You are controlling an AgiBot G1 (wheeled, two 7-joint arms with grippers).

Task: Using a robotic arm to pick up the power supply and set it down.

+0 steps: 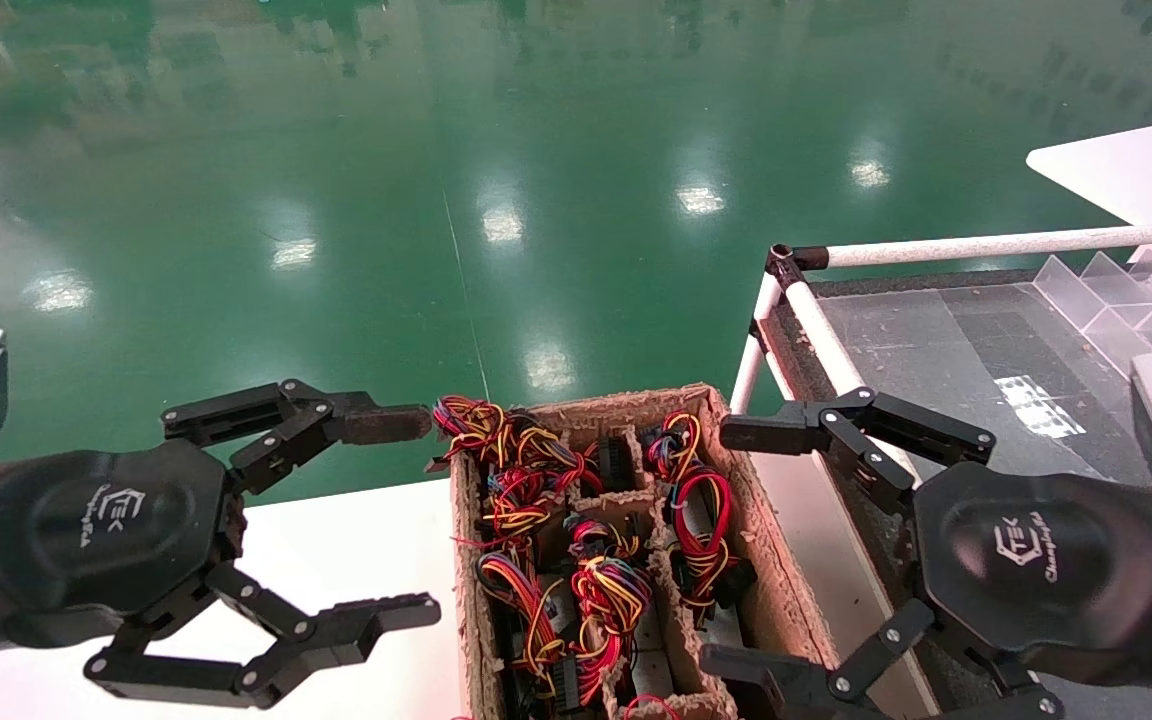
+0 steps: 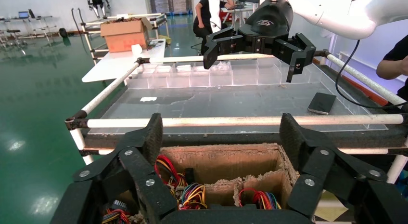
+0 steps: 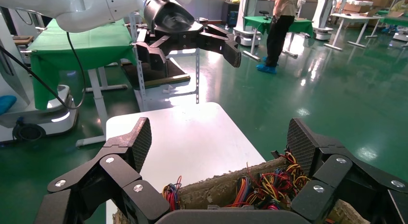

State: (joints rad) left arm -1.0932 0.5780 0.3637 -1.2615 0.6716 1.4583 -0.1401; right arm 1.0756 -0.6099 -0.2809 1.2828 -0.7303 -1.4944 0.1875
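Several power supplies stand in a brown pulp divided carton (image 1: 781, 600), each topped by a tied bundle of red, yellow and black wires; one power supply (image 1: 608, 590) sits mid-carton, its grey body mostly hidden. My left gripper (image 1: 414, 515) hangs open just left of the carton, holding nothing. On the carton's right side my right gripper (image 1: 733, 550) is open and empty too. The left wrist view looks between its open fingers (image 2: 154, 132) into the carton (image 2: 216, 161) and its wires (image 2: 168, 173). In the right wrist view, wide-open fingers (image 3: 140, 139) frame the carton rim (image 3: 211, 188).
The carton rests on a white table (image 1: 336, 560). To the right stands a rack of white pipes (image 1: 996, 245) with a clear top (image 1: 976, 330), clear dividers (image 1: 1116, 300) and a dark flat slab (image 2: 322, 102). Green floor lies beyond. People stand farther off.
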